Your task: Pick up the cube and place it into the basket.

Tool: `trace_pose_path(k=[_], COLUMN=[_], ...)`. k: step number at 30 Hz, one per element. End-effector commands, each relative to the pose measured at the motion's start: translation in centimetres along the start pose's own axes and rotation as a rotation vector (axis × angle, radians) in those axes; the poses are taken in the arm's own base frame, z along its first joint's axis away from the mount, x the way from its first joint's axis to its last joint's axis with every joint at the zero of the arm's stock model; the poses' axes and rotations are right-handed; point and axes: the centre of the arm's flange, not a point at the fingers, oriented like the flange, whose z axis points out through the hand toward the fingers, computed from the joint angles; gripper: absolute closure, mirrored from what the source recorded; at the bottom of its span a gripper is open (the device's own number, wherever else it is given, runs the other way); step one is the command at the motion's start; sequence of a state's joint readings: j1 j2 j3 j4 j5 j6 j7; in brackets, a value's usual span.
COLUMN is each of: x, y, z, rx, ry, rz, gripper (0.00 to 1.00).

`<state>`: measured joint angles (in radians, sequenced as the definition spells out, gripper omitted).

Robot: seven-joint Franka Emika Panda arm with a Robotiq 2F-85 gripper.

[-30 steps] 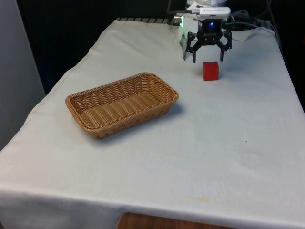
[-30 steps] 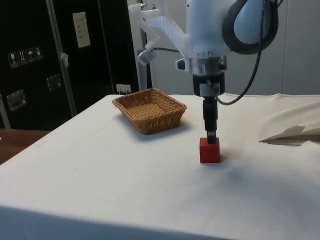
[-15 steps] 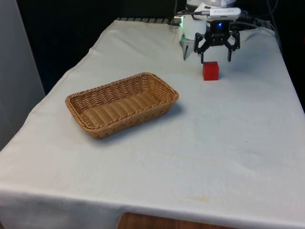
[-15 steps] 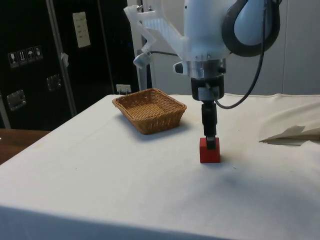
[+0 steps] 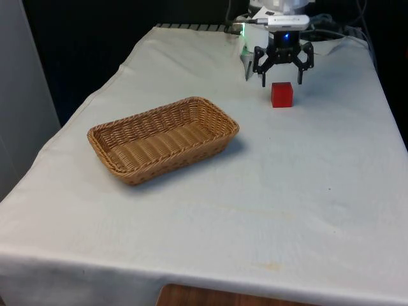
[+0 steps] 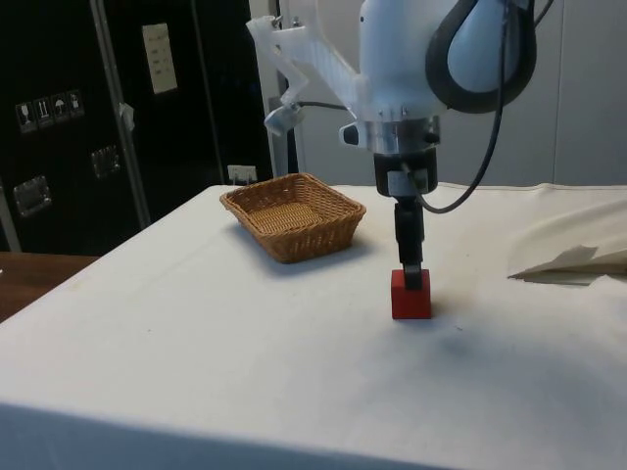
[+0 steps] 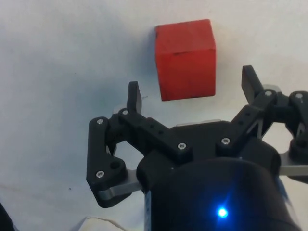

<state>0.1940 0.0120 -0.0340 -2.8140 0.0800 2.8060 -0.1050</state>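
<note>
Item: my pincer point(image 5: 281, 80), fingers point(image 7: 134, 95) spread wide, gripping nothing, poised low over the bench point(image 5: 306, 191).

Item: red cube point(image 5: 282, 94), resting on the cloth just below my fingertips and a little ahead of them (no contact visible in the wrist view point(image 7: 186, 58)).

Item: wicker basket point(image 5: 163, 138), well apart from my pincer, towards the front view's left, nothing inside.

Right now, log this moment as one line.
end effector: open, above cube | cube: red, on cloth, ungrasped | basket: empty, apart | phase: pre-grasp
</note>
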Motion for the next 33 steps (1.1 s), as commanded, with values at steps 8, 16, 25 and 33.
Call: trace_pose_path(k=[8, 16, 25, 33], x=[0.1, 0.0, -0.1, 0.2], y=[0.3, -0.2, 0.0, -0.3], z=[0.1, 0.2, 0.7, 1.6], rx=[0.006, 0.009, 0.0, 0.006], ry=[0.003, 0.0, -0.018, -0.024], rz=[0.0, -0.004, -0.01, -0.01], gripper=[0.0, 0.0, 0.0, 0.0])
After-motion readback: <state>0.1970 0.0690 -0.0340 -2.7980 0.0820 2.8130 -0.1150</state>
